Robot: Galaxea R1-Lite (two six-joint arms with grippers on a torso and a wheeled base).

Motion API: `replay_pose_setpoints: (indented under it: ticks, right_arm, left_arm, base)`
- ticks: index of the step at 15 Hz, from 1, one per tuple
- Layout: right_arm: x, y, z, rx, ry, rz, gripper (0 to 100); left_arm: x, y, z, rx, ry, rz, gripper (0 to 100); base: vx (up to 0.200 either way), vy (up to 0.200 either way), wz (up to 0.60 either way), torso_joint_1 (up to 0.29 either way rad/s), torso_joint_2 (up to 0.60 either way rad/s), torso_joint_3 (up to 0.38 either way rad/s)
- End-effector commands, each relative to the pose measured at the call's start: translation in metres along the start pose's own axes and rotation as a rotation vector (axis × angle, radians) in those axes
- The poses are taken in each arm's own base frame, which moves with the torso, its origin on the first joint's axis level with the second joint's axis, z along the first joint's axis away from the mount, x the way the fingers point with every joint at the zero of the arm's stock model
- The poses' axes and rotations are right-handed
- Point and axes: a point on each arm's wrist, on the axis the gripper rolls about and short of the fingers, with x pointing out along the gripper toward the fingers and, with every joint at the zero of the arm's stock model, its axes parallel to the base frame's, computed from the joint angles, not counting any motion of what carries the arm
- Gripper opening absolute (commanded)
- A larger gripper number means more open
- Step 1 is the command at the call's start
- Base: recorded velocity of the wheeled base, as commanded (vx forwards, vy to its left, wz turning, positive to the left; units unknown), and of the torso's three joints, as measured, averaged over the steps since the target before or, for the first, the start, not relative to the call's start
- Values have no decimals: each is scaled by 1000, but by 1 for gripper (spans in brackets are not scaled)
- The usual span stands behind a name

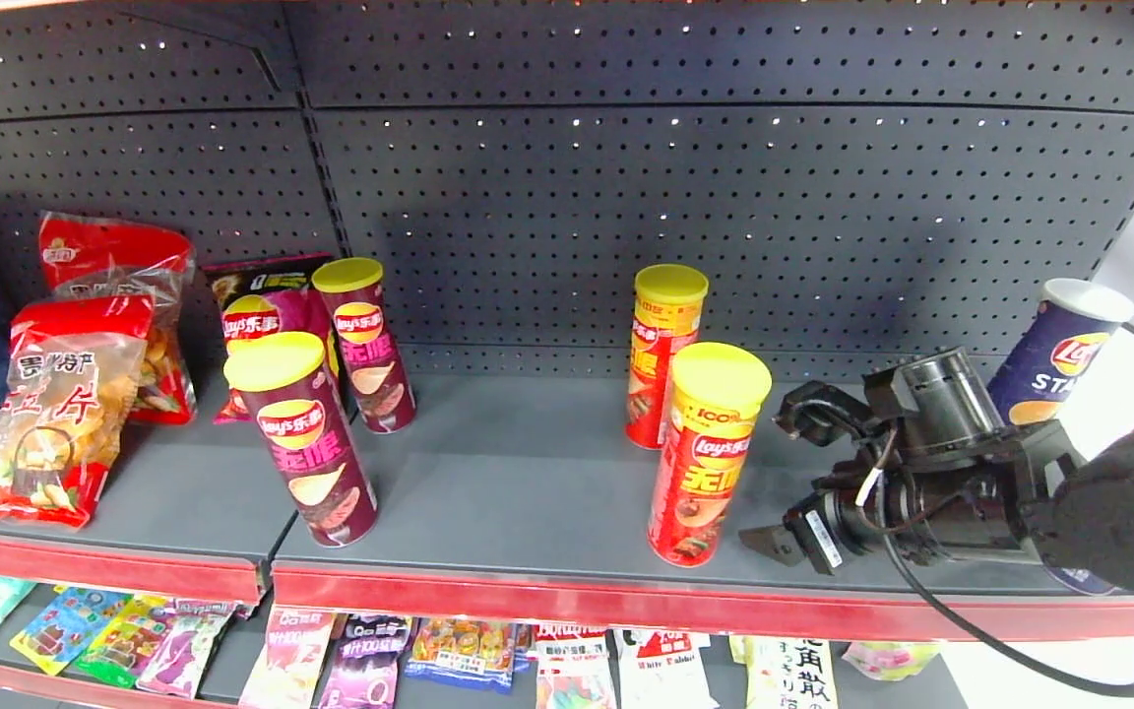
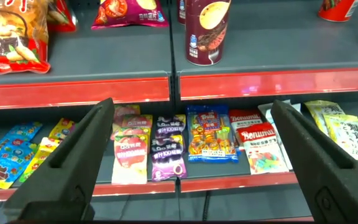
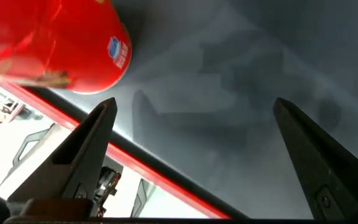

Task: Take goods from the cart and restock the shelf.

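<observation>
The right gripper (image 1: 784,473) hangs over the shelf (image 1: 528,596), fingers spread wide and holding nothing. Just beside them, not touching, a red can (image 1: 705,453) stands upright near the shelf's red front edge. It has a yellow lid and a label with a round red-and-yellow logo above yellow characters. The right wrist view shows the same can (image 3: 55,43) past one fingertip.

A second red can (image 1: 663,354) stands behind it. Two maroon cans (image 1: 301,438) with yellow lids stand well to the left, and red bags (image 1: 55,404) sit beyond them. A blue can (image 1: 1059,354) with a white lid leans at the right end, behind the arm.

The left gripper (image 2: 191,109) is lower, its fingers parted and bare, and it faces bright packets (image 2: 166,149) on the tier below.
</observation>
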Motion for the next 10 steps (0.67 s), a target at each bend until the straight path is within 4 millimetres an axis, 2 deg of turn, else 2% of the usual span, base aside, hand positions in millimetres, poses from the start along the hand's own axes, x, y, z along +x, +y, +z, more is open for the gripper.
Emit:
replay_pose_setpoints:
  ticks: [1,10]
  right_arm:
    - [9,2,1,-6,18,7,100]
    - [21,5,8,-14,23,1,100]
  left_arm:
    - [0,0,0,0,2,0,100]
    - [0,0,0,0,2,0,100]
  base:
    - [0,0,0,0,0,0]
    - [0,0,0,0,0,0]
